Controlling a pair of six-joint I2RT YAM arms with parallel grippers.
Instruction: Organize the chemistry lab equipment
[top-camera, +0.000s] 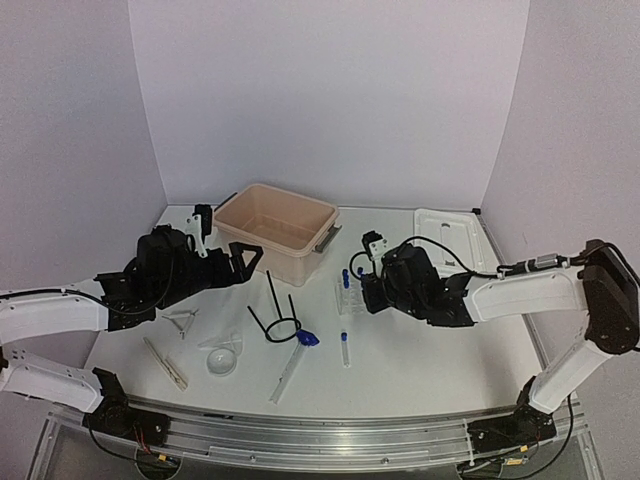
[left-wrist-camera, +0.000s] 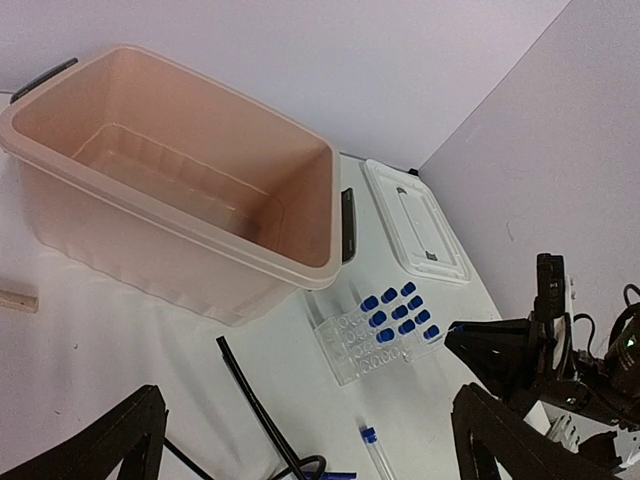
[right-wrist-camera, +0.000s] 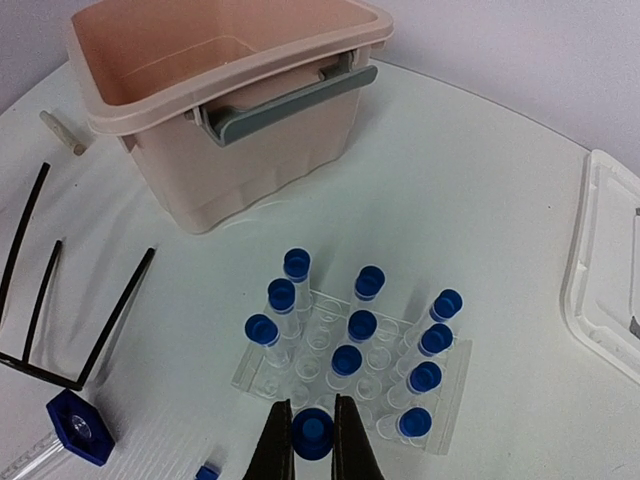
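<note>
The clear tube rack (right-wrist-camera: 352, 362) stands right of the tub and holds several blue-capped tubes (right-wrist-camera: 361, 325). It also shows in the top view (top-camera: 349, 297) and the left wrist view (left-wrist-camera: 384, 336). My right gripper (right-wrist-camera: 311, 438) is shut on one blue-capped tube (right-wrist-camera: 312, 434), held upright over the rack's near edge. My left gripper (top-camera: 250, 262) is open and empty, above the table beside the tub. One loose tube (top-camera: 344, 349) lies on the table. The black wire ring stand (top-camera: 277, 315), the clear funnel (top-camera: 222, 357), the wooden clamp (top-camera: 165, 362) and the blue-based measuring cylinder lie in front.
The beige plastic tub (top-camera: 275, 230) stands open at the back centre. The white rectangular lid (top-camera: 450, 238) lies at the back right. A small metal piece (top-camera: 183, 320) lies left of the ring stand. The walls close off the back and both sides.
</note>
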